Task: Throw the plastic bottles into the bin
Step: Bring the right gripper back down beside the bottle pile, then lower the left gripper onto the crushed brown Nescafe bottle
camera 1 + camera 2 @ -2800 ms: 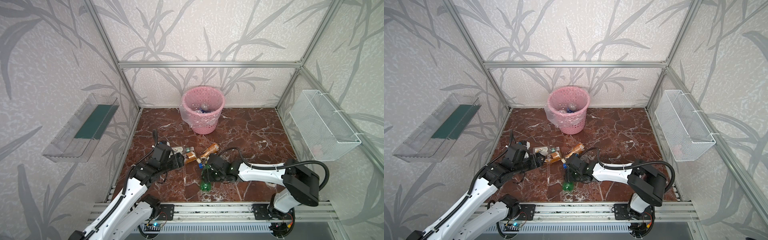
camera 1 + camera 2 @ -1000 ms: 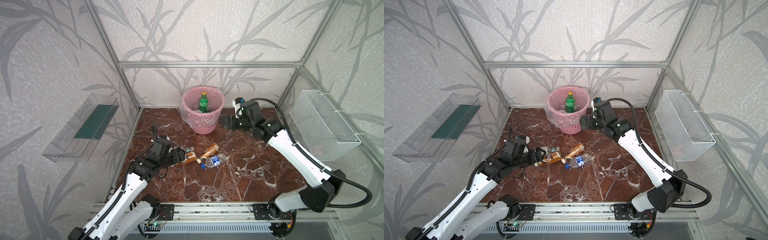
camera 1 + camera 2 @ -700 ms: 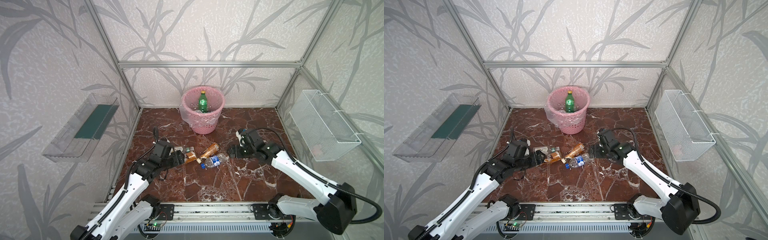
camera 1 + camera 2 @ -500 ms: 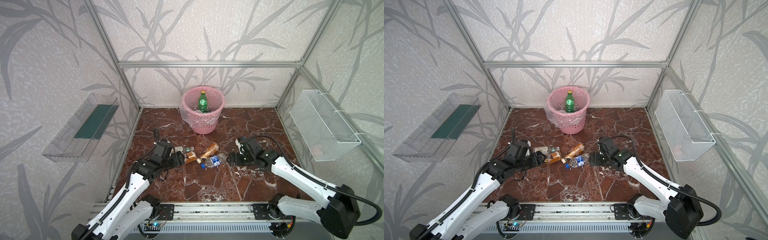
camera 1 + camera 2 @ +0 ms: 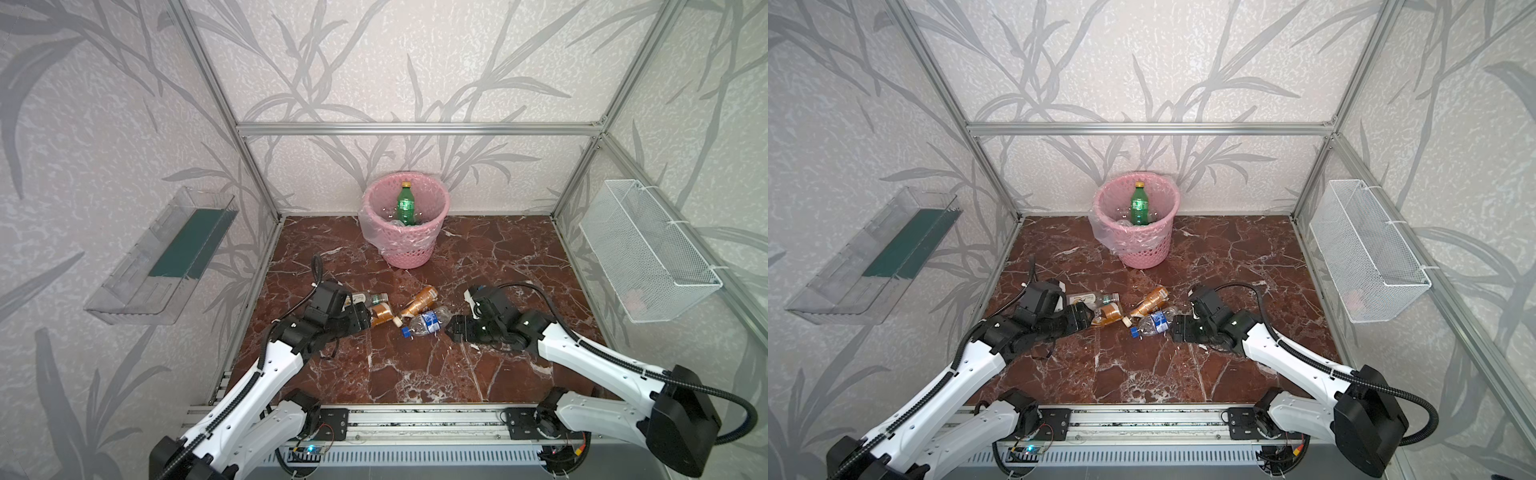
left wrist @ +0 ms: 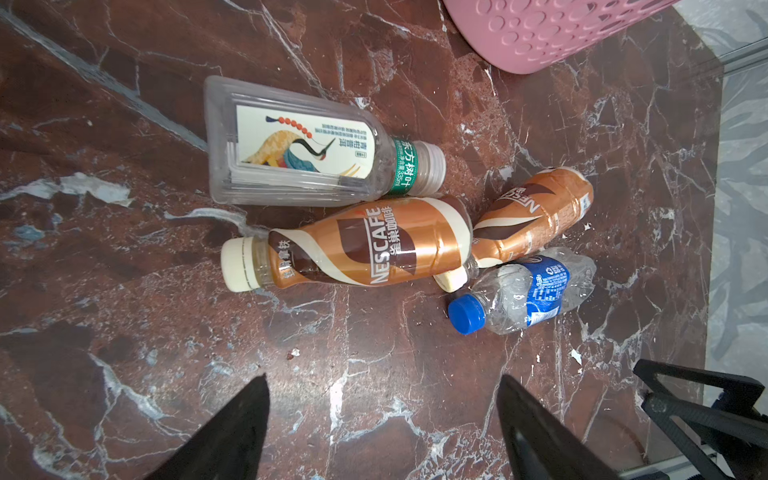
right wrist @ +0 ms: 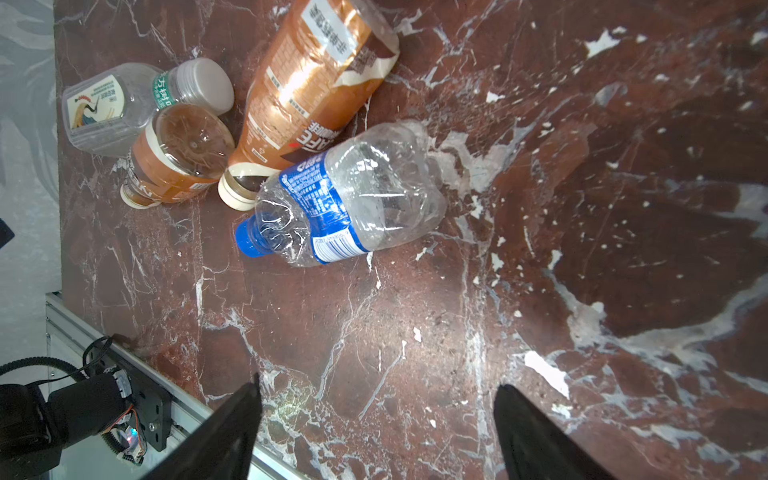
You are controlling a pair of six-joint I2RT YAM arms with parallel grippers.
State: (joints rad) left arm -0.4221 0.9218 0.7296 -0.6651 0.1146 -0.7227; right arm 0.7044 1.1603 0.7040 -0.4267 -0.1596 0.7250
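The pink bin point(image 5: 409, 249) point(image 5: 1142, 247) stands at the back wall with a green bottle point(image 5: 404, 208) upright inside. Several plastic bottles lie together mid-floor: a white-labelled clear one point(image 6: 299, 145), two orange-brown ones point(image 6: 365, 249) point(image 6: 536, 216), and a crushed blue-labelled one point(image 7: 349, 195) point(image 5: 428, 322). My left gripper point(image 6: 382, 399) point(image 5: 365, 318) is open and empty, low beside the nearer orange-brown bottle. My right gripper point(image 7: 376, 411) point(image 5: 451, 330) is open and empty, just short of the crushed bottle's base.
A clear plastic tray point(image 5: 166, 257) hangs on the left wall and a white wire basket point(image 5: 648, 249) on the right wall. An aluminium rail point(image 5: 415, 419) runs along the front edge. Bare marble floor point(image 5: 498, 257) lies between the bottles and the right wall.
My right arm swung from beside the bin down next to the crushed bottle. The green bottle went from the floor into the bin. My left arm hardly moved.
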